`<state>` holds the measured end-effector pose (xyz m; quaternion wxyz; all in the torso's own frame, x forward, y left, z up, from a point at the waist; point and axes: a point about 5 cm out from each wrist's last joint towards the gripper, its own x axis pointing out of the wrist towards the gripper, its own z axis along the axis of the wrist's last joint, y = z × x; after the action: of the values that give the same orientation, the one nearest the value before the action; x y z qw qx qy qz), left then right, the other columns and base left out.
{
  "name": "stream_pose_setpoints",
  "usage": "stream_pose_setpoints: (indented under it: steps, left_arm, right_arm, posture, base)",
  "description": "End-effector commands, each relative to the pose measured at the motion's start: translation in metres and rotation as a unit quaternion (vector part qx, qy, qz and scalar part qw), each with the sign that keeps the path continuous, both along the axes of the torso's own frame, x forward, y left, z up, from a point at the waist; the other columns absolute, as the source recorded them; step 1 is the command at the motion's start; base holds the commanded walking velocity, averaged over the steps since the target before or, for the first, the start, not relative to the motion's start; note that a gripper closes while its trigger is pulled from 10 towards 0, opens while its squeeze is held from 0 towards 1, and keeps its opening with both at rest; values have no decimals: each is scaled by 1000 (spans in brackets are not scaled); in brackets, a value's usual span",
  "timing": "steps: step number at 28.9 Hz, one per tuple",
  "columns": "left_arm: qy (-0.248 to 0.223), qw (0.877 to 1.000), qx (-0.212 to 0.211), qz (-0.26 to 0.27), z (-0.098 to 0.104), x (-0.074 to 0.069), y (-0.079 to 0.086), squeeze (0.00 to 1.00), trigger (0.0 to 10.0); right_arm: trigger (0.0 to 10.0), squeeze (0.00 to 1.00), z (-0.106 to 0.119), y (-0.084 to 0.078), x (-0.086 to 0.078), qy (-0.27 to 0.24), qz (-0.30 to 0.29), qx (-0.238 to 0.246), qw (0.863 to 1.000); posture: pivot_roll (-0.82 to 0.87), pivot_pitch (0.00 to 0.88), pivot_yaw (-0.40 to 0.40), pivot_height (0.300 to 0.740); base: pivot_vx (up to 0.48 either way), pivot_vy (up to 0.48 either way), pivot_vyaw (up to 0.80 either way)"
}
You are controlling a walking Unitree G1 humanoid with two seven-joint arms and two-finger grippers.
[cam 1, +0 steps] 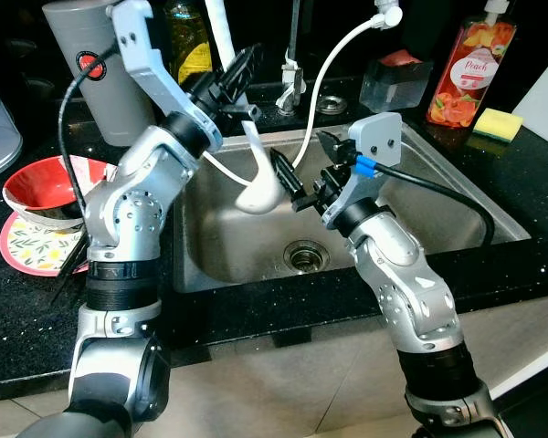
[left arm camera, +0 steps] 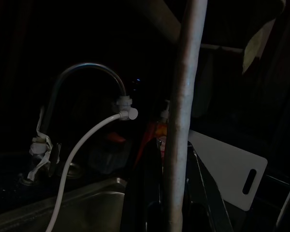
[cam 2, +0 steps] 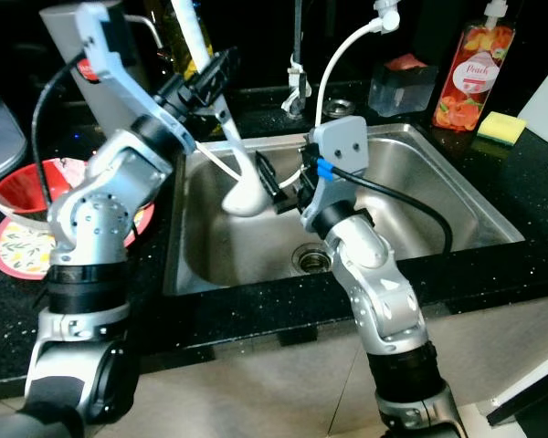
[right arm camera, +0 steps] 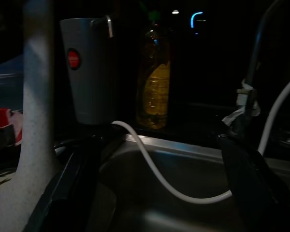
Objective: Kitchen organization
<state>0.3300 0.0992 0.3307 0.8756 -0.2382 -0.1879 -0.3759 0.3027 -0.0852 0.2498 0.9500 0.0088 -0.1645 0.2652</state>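
Note:
A white ladle (cam 1: 256, 187) hangs over the steel sink (cam 1: 438, 196), bowl end down and handle slanting up past the sink's back rim. My left gripper (cam 1: 240, 78) is shut on the middle of the handle (left arm camera: 182, 121). My right gripper (cam 1: 303, 169) is open over the sink's middle, just right of the ladle's bowl. One of its black fingers (right arm camera: 70, 193) is close beside the ladle (right arm camera: 36, 125); whether they touch I cannot tell.
A white hose (cam 1: 333, 64) runs from the tap (cam 1: 293, 73) into the sink. On the left counter stand a grey canister (cam 1: 96, 64), an oil bottle (cam 1: 190, 41) and a red bowl (cam 1: 46, 187) on a plate. At the back right are a peach soap bottle (cam 1: 468, 68), a sponge (cam 1: 497, 123) and a clear box (cam 1: 395, 82).

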Motion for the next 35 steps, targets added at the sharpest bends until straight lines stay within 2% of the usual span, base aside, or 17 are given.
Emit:
stream_pose_setpoints:
  steps: [1,6,7,8,9,11,12,16,17,19,23,28,35]
  left_arm:
    - [-16,1000,12,-17,2,-5,-8,0,10000]
    - [-28,996,86,-6,-11,-7,-17,0,10000]
    - [-46,990,136,-2,-17,-8,-23,0,10000]
    - [-46,990,136,-2,-17,-8,-23,0,10000]
    - [-69,982,176,-9,-23,-13,-26,0,10000]
    - [-65,983,172,-9,-24,-13,-25,0,10000]
    - [-58,987,151,-6,-21,-12,-23,0,10000]
    - [-62,989,131,-12,-15,-12,-23,0,10000]
    - [-64,992,111,-17,-11,-12,-23,0,10000]
    - [-70,994,85,-25,-5,-14,-22,0,10000]
    - [-77,995,58,-36,0,-17,-19,0,10000]
    - [-76,995,60,-34,-1,-17,-17,0,10000]
    - [-69,994,77,-30,-7,-17,-17,0,10000]
  right_arm:
    - [10000,1000,0,5,-5,5,28,6,1000]
    - [10000,1000,13,4,-12,-13,55,41,998]
    - [10000,365,15,2,-12,-16,50,45,998]
    - [10000,365,15,2,-12,-16,50,45,998]
    - [10000,0,16,-5,-9,-17,20,54,998]
    - [10000,0,17,-6,-8,-18,17,57,998]
    - [10000,0,16,-2,-13,-15,47,51,997]
    - [10000,0,10,10,-24,-4,106,25,994]
    - [10000,0,1,16,-27,12,122,8,992]
    - [10000,0,-8,18,-26,28,121,-4,992]
    - [10000,0,-11,19,-25,37,120,-5,992]
    - [10000,0,-11,18,-23,41,114,-4,993]
    - [10000,0,-11,8,-14,42,64,2,997]
  posture:
    - [6,0,36,740]
    - [2,0,37,740]
    - [-10,0,47,740]
    - [-10,0,47,740]
    - [-10,0,47,740]
    - [-10,0,47,740]
    - [-10,0,47,740]
    - [-25,0,57,740]
    - [-26,0,58,740]
    - [-26,0,56,740]
    - [-24,0,54,740]
    - [-19,0,51,740]
    - [-16,0,49,740]
  base:
    - [0,0,0]
    - [0,0,0]
    - [0,0,0]
    - [0,0,0]
    - [0,0,0]
    - [0,0,0]
    - [0,0,0]
    - [0,0,0]
    - [0,0,0]
    - [0,0,0]
    - [0,0,0]
    - [0,0,0]
    - [0,0,0]
